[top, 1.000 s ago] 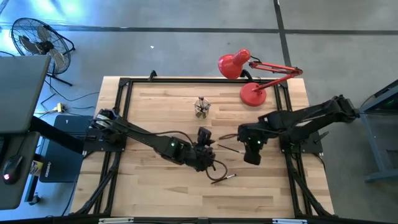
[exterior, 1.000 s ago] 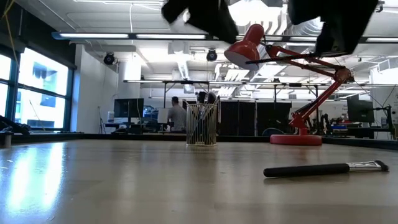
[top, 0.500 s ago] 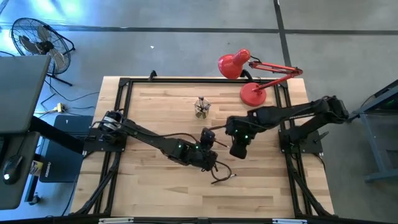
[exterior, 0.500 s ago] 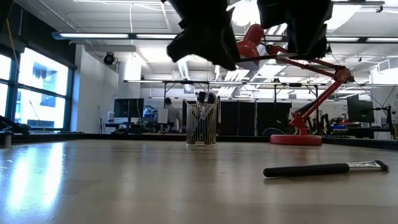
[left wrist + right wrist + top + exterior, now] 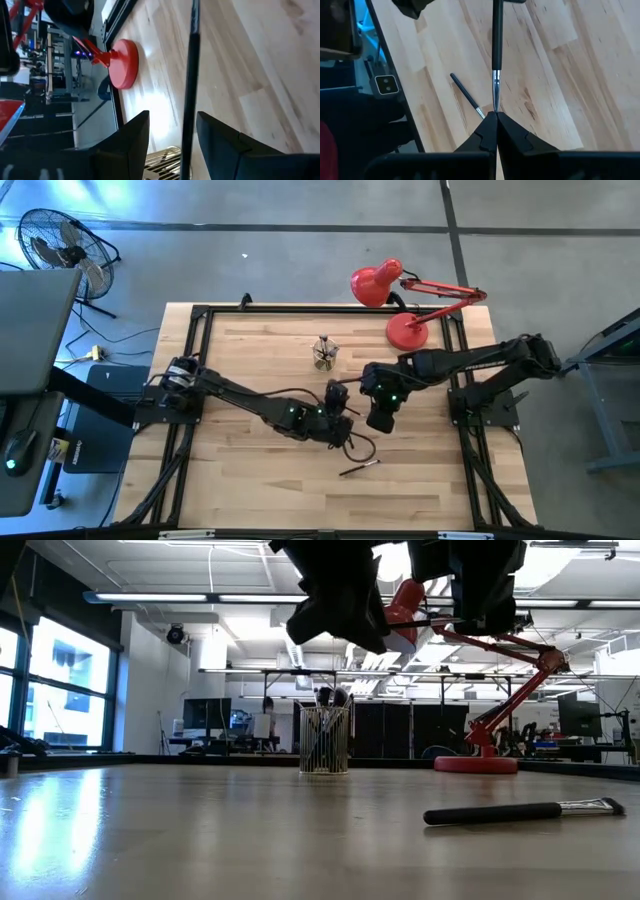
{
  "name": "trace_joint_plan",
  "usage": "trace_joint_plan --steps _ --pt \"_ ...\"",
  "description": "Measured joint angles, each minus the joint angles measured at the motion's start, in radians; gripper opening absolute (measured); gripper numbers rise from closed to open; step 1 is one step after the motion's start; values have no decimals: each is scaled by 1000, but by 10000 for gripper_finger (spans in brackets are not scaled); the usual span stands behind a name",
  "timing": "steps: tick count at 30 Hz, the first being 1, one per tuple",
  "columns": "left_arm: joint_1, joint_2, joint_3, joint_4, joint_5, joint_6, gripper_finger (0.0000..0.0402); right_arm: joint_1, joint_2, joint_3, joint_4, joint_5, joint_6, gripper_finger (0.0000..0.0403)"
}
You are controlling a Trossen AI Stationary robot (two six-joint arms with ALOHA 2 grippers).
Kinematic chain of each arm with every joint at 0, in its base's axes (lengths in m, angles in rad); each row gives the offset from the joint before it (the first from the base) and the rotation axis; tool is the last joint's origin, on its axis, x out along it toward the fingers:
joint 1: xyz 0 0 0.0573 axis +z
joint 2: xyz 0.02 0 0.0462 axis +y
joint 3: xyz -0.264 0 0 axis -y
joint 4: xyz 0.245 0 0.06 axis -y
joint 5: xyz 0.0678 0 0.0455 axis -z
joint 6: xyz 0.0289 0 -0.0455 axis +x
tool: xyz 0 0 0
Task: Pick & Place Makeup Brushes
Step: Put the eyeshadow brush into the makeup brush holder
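While the camera above looked straight down, both dark arms met near the middle of the wooden table [image 5: 250, 360]; the left gripper [image 5: 338, 420] and the right gripper [image 5: 381, 416] sat close together, side by side; a thin brush passing between them was too small to make out there; one makeup brush [image 5: 359, 468] lay alone on the wood nearer the front edge; the wire cup [image 5: 323, 353] with more brushes stood farther back, well apart from the arms; the red lamp [image 5: 405, 300] stood at the back right corner; a fan [image 5: 55, 245] stood on the floor off to the left.

From table height, the two grippers hung dark at the top, above the wood; the loose brush [image 5: 522, 810] lay flat on the right, its bristles pointing right; the wire cup [image 5: 324, 739] stood upright far back, brush tips poking out of it; the lamp's red base [image 5: 476, 764] sat to its right; a person [image 5: 267, 723] showed far off in the room.

Past the left wrist, the two fingers [image 5: 127, 145] stood spread apart; a dark brush handle [image 5: 190, 85] ran through the gap between them; the lamp base [image 5: 124, 63] showed beyond.

Past the right wrist, the fingers [image 5: 487, 132] were pressed together, pinching the silver end of a held brush [image 5: 496, 45]; the loose brush [image 5: 467, 95] lay on the wood beyond.
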Motion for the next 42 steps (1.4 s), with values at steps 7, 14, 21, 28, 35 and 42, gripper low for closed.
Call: trace_joint_plan --steps 7,14,21,28,35,42 --pt "18 0 0 3 18 -3 146 -6 0 -1 0 11 0 0" --pt "15 0 0 18 46 -4 74 -11 0 -1 -1 30 0 0" --pt "15 0 -1 13 75 -11 17 -28 -1 -1 -4 26 0 0" --pt "24 0 0 -27 110 -72 10 -27 -1 -2 13 28 0 1" --pt "63 0 -2 -105 225 -238 10 -28 -2 -2 38 11 -9 1" --pt "67 0 -2 -123 332 -396 10 -32 -2 -2 27 -4 -28 1"
